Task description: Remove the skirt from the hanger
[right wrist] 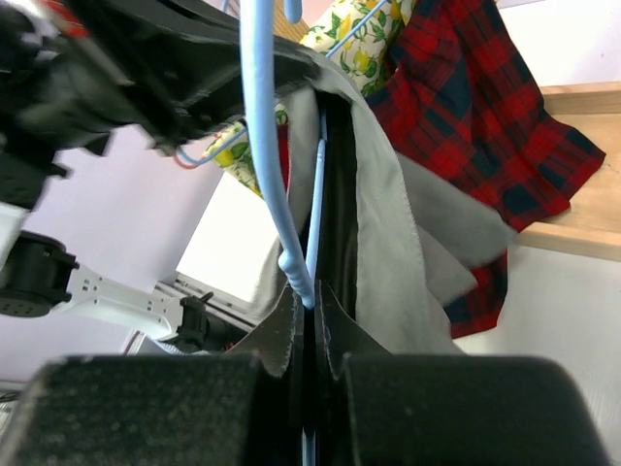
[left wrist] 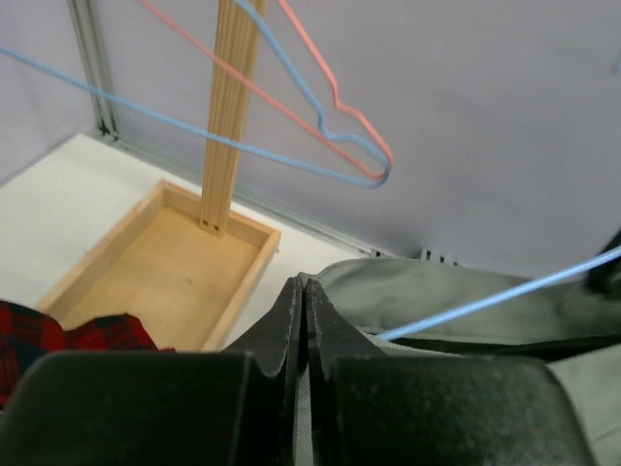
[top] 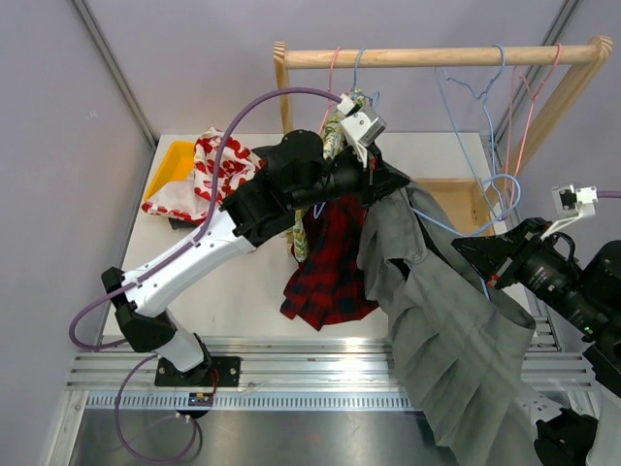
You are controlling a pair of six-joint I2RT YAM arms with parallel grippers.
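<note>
Left end effector (left wrist: 305, 296): clenched, with the waistband of the grey pleated fabric skirt (top: 456, 330) pinched between the pressed fingers. Just beside it a red tartan cloth garment (top: 330, 262) droops onto the white counter (top: 243, 282).

Skirt position: top edge at your left end effector, body hanging rightward and down past the counter's front edge.

Handling, my judgement: soft and limp, with some weight for cloth. It will sag and drag rather than slip. Take it at the waistband, where the cloth is thickest.

Right end effector (right wrist: 306, 309): clenched on the thin light-blue wire hanger (right wrist: 264, 146). The wire looks springy and slick, so it may twist in your grip.

Hidden: folds cover where skirt meets wire, so you cannot tell how it is attached. The hem runs to the overhead view's bottom edge and is hard to make out.
</note>
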